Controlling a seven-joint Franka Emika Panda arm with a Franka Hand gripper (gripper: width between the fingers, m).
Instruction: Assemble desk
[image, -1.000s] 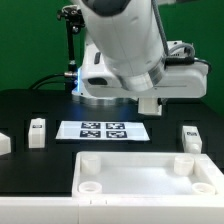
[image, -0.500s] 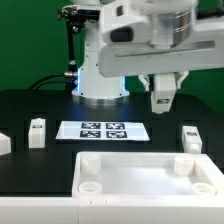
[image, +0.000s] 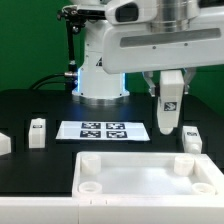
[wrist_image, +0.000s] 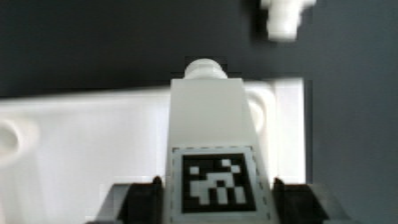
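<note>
Your matte black desk (image: 30, 105) lies before a green backdrop (image: 20, 40), with the smooth white plastic top (image: 140, 182), round sockets at its corners, nearest the exterior camera. Your tool (image: 172, 85) is clamped partway closed on a square tagged leg (image: 168, 115), upright in the air near the top's far edge, toward the exterior view's right.

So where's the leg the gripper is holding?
On the exterior view's right, the leg hangs upright in the gripper, right of the marker board, above the far edge of the desk top.
</note>
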